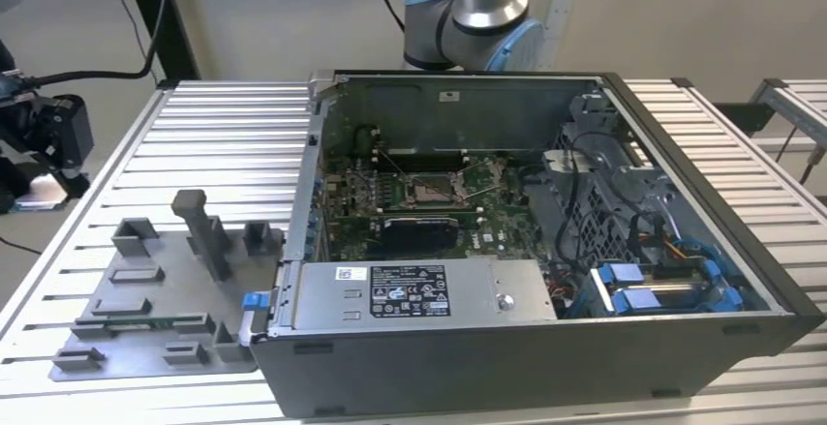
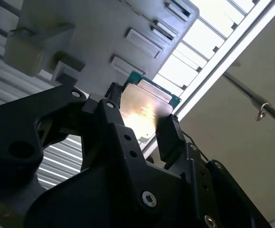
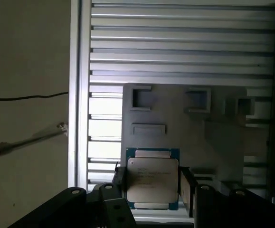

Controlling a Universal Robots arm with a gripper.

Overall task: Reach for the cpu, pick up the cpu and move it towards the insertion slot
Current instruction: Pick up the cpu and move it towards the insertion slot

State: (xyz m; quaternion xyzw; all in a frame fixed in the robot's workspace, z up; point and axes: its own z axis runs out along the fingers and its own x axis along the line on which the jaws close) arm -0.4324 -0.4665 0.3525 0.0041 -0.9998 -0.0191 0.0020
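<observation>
Item 1: the cpu, a thin square chip with a silvery lid on a green-edged carrier. Its lid carries several lines of fine print, too small to make out. It sits in my gripper, whose black fingers pinch it by two opposite edges. In the first wrist view it hangs above the near edge of the grey fixture plate.

Item 2: the insertion slot, a square socket with a shiny metal frame and dark centre. It lies on the green board inside the open computer case, well apart from the fixture plate on the exterior view's left.

Item 3: labels. A black-and-white printed label lies on the silver box at the case's front, its text illegible here. A small white sticker sits beside it.

Item 4: the bench, of ribbed pale aluminium slats, carries both the case and the plate.

Item 5: the room. A plain beige wall stands behind. My arm, grey with blue caps, rises behind the case. A thin cable runs across the beige surface beyond the bench edge.
</observation>
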